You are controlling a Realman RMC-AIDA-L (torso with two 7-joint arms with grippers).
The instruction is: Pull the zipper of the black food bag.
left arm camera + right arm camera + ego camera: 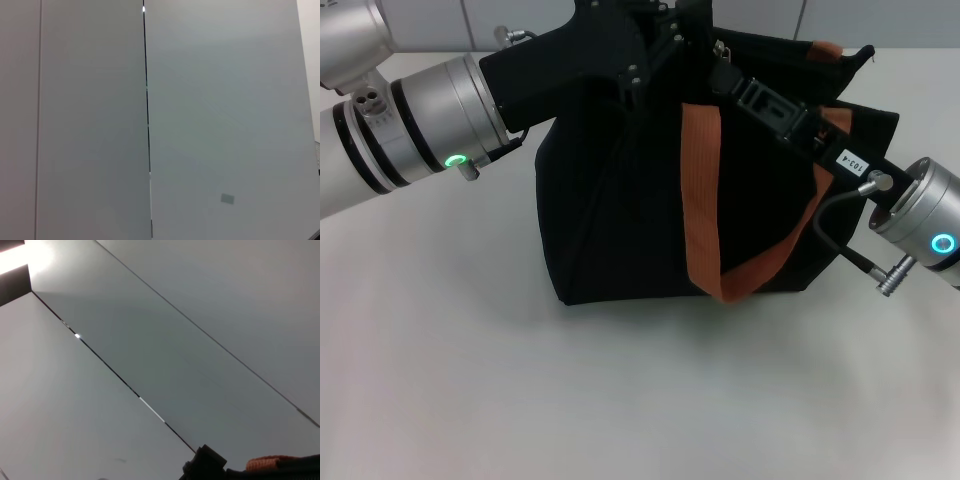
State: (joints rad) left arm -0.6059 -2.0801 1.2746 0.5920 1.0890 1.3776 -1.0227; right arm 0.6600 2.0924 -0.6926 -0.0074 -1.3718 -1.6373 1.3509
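The black food bag (620, 220) stands in the middle of the white table, with orange-brown handles (701, 190) hanging down its front. A small silver piece (719, 48), which looks like the zipper pull, shows at the bag's top edge. My right gripper (728, 72) reaches in from the right along the bag's top, its tip right at that silver piece. My left gripper (645, 40) comes from the left and sits at the bag's upper left edge, black against black. A strip of orange handle (272, 462) shows in the right wrist view.
The white table (620, 400) spreads in front of the bag and to its left. A grey panelled wall (200, 125) fills the left wrist view and also most of the right wrist view (175, 340).
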